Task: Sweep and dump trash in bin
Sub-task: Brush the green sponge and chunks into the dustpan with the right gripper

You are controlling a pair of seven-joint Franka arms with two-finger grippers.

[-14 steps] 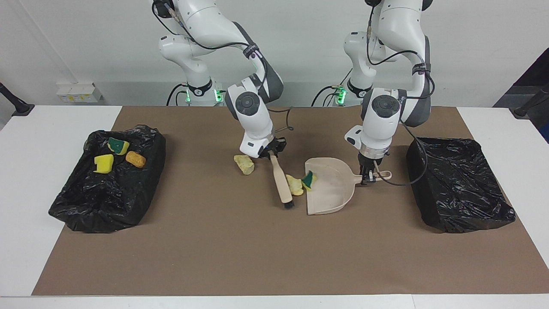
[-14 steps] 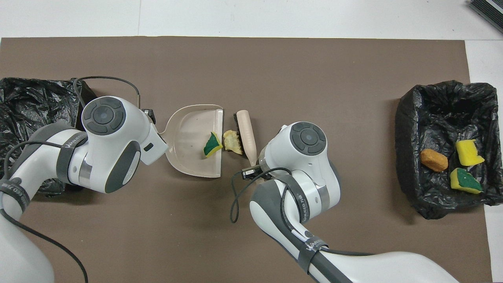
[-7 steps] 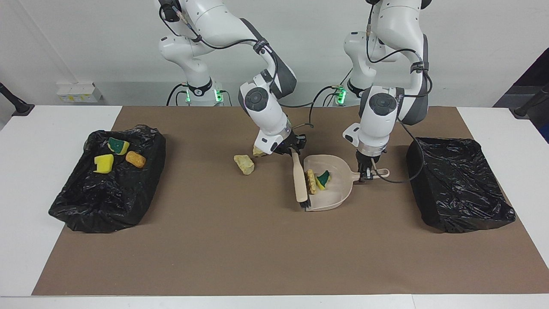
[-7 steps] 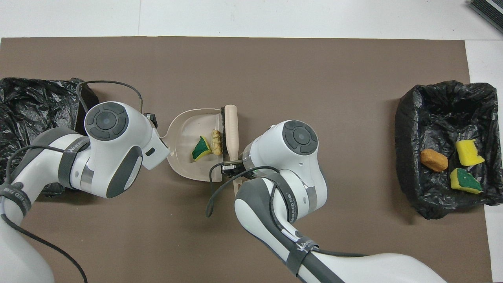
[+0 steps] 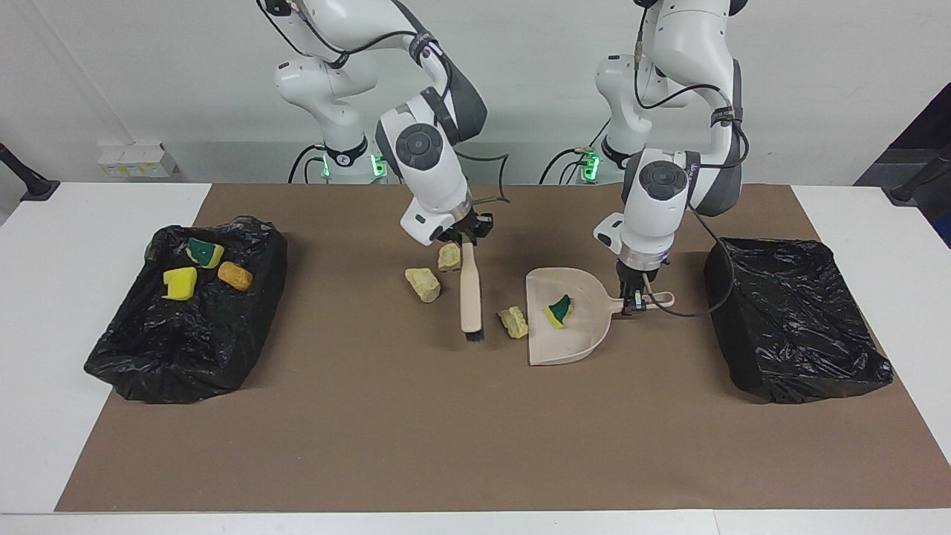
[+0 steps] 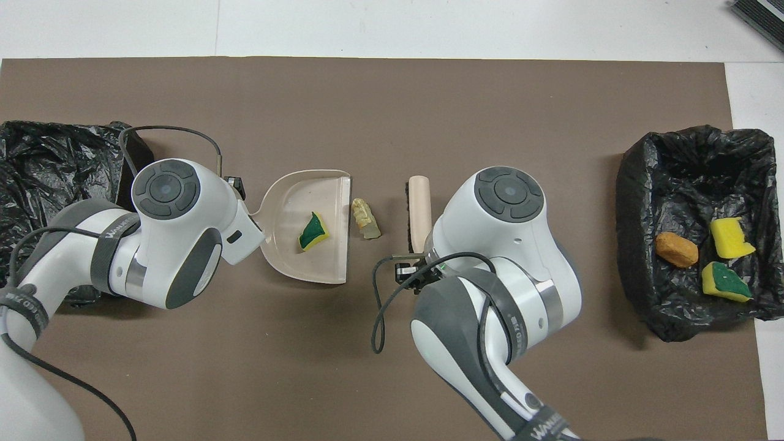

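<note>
My left gripper (image 5: 636, 303) is shut on the handle of the beige dustpan (image 5: 583, 345), which rests on the brown mat. A yellow-and-green sponge (image 5: 558, 310) lies in the pan (image 6: 288, 196), and also shows in the overhead view (image 6: 313, 231). A pale beige chunk (image 5: 513, 322) lies on the mat just outside the pan's mouth (image 6: 365, 218). My right gripper (image 5: 466, 239) is shut on the beige brush (image 5: 470, 297), held beside that chunk. Two more beige chunks (image 5: 423, 284) (image 5: 448, 256) lie by the brush, toward the right arm's end.
A black-lined bin (image 5: 148, 349) at the right arm's end holds a yellow sponge (image 5: 180, 283), a yellow-and-green one (image 5: 204, 253) and an orange-brown one (image 5: 235, 276). Another black-lined bin (image 5: 795, 327) stands at the left arm's end, beside the dustpan handle.
The brush first pushed both pieces into the dustpan, then drew back toward the right arm's end. The beige chunk now lies outside the pan's mouth. The dustpan stayed put.
</note>
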